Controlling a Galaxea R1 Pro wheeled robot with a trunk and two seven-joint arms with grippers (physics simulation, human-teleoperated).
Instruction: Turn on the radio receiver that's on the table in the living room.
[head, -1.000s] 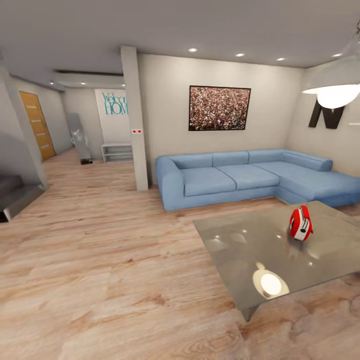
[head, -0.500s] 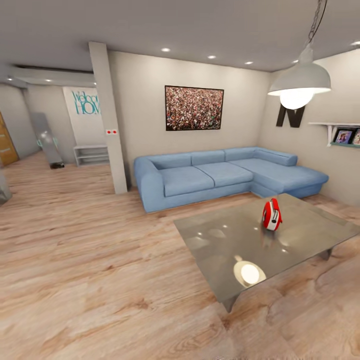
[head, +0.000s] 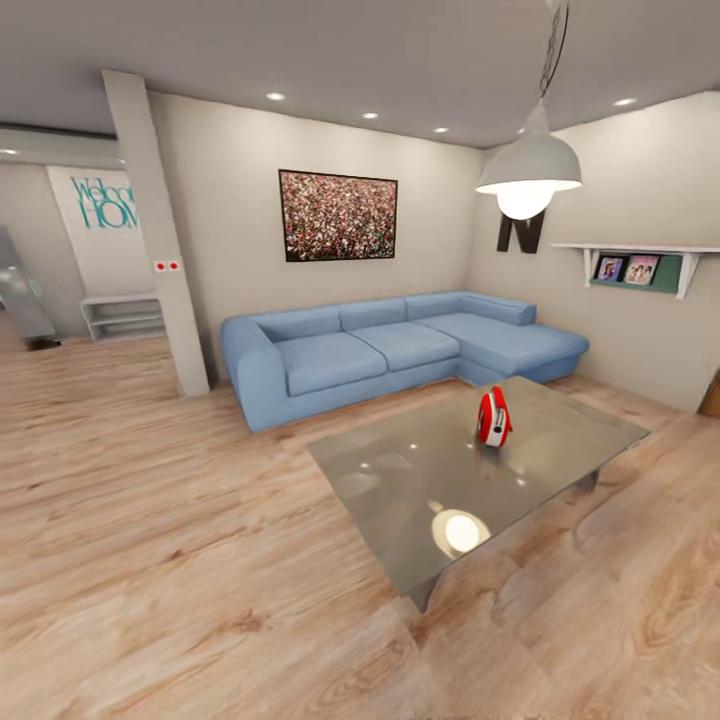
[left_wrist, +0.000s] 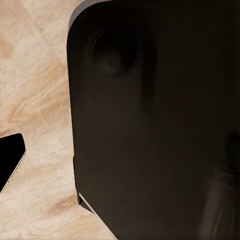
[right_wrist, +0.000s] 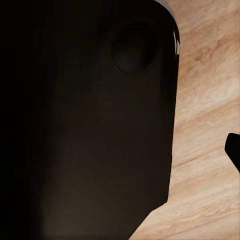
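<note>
Pale grained wood floor (head: 150, 520) is spreading beneath a padded blue L-shaped sofa (head: 390, 345). The low rectangular worktop (head: 400, 480) is gleaming glossy grey, carrying the small rounded red radio receiver (head: 492, 417) near its far edge. Jaws' state: cannot tell.

1. Left wrist camera: a large dark rounded body panel (left_wrist: 155, 125) of the robot lies close ahead, bearing a round recess.
2. Right wrist camera: a matching dark panel (right_wrist: 85, 125) lies close ahead, also with a round recess.
3. Finger opening of either gripper cannot be determined.
</note>
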